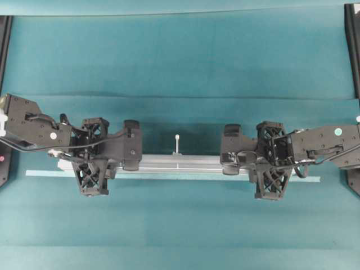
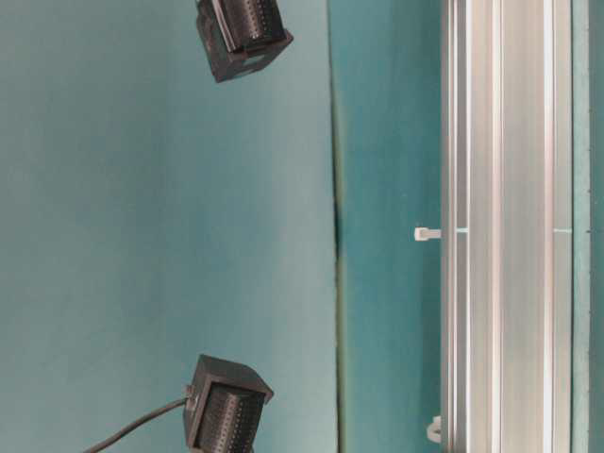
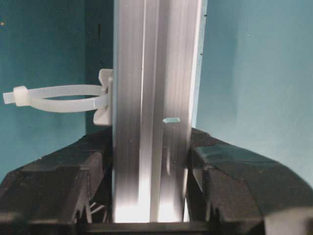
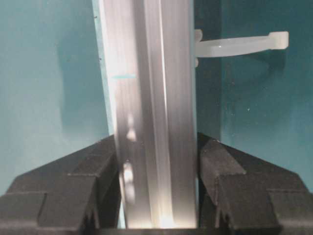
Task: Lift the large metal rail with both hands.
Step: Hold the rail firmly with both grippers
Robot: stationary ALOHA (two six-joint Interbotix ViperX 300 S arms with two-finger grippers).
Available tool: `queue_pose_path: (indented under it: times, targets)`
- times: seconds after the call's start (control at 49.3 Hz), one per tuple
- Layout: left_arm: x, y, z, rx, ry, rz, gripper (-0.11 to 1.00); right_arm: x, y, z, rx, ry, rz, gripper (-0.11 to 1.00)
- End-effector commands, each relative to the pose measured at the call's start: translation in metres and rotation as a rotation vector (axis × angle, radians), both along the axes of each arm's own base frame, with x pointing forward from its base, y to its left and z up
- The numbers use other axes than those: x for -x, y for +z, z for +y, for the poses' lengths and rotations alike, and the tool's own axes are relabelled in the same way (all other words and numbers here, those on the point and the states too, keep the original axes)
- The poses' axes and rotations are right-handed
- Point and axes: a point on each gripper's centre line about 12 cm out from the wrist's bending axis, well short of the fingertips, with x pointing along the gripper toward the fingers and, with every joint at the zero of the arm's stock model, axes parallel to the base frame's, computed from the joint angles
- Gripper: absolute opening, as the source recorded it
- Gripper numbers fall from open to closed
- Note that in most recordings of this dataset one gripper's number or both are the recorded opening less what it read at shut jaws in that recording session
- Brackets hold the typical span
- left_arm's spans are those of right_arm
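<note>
While it lies flat on the teal cloth (image 1: 180, 56), the rail (image 1: 185, 162) reads as a long silver grooved extrusion w/ white zip ties (image 1: 178, 143) sticking out one side, a pale tape strip (image 1: 45, 174) alongside. L gripper (image 1: 131, 147) and R gripper (image 1: 232, 149) each sit clamped on the rail, fingers (image 3: 73, 181) pressed to both sides.

The grooved silver rail (image 1: 185, 163) (white zip ties on one side) lies lengthwise on teal cloth.
</note>
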Motion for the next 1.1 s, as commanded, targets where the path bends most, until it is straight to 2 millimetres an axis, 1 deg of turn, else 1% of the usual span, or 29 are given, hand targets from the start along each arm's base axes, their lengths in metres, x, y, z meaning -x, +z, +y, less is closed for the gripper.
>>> queue_pose_path:
  times: [0.0, 0.406, 0.487, 0.548, 0.73, 0.832, 1.075]
  targets:
    - [-0.002, 0.005, -0.002, 0.002, -0.004, -0.020, 0.36, -0.002, -0.001, 0.002, -0.007, -0.003, 0.002, 0.39]
    - [-0.003, 0.006, -0.001, 0.001, -0.002, -0.017, 0.36, -0.002, 0.000, 0.002, -0.006, -0.004, 0.003, 0.39]
    - [-0.003, 0.013, -0.001, 0.001, -0.001, -0.026, 0.36, -0.003, 0.006, 0.001, -0.007, -0.007, 0.002, 0.39]
    - [-0.004, 0.024, 0.000, 0.000, -0.001, -0.035, 0.36, -0.004, 0.015, 0.001, -0.007, -0.007, -0.004, 0.39]
    - [0.003, 0.057, 0.000, -0.002, 0.001, -0.040, 0.36, -0.010, 0.054, -0.001, -0.010, -0.019, -0.026, 0.39]
    - [0.009, 0.079, 0.001, -0.003, 0.004, -0.045, 0.36, -0.008, 0.075, -0.003, -0.013, -0.031, -0.019, 0.39]
    - [0.021, 0.137, 0.003, -0.004, 0.017, -0.086, 0.36, 0.002, 0.129, -0.003, -0.046, -0.058, 0.000, 0.39]
